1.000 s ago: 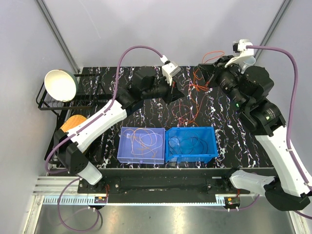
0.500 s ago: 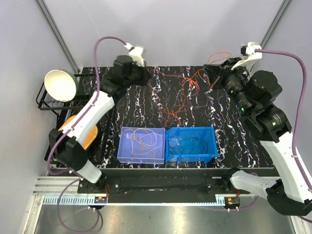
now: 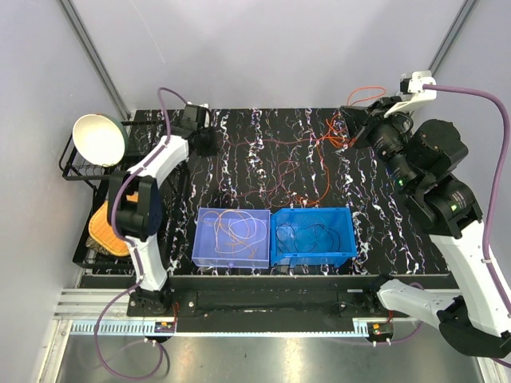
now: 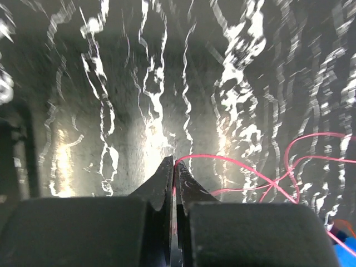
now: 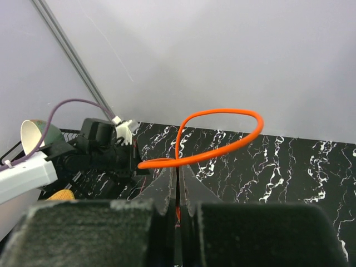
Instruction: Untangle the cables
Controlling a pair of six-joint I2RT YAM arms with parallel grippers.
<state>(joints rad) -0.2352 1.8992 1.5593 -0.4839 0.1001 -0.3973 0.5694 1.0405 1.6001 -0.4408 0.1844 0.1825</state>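
Observation:
The cables are thin wires strung across the black marbled table [image 3: 239, 171]. A thin red cable [image 4: 245, 167] runs right from my left gripper [image 4: 174, 162], which is shut on its end just above the table. Seen from above, that gripper [image 3: 209, 145] is at the back left, and the red cable [image 3: 275, 144] stretches toward a loose red and orange tangle [image 3: 295, 187] mid-table. My right gripper [image 5: 178, 167] is shut on an orange cable [image 5: 234, 146] that loops above its tips. It is raised at the back right [image 3: 348, 121], with the orange loop [image 3: 361, 89] over it.
Two bins sit near the front edge: a pale blue bin [image 3: 199, 239] with orange and white wires, and a darker blue bin [image 3: 352, 235] with dark wires. A black rack [image 3: 72, 163] with a white bowl [image 3: 100, 140] and an orange woven basket [image 3: 108, 227] stand left.
My left arm has swung from mid-table to the back left, shutting on the red cable and drawing it out. My right gripper has lifted the orange cable slightly up and right.

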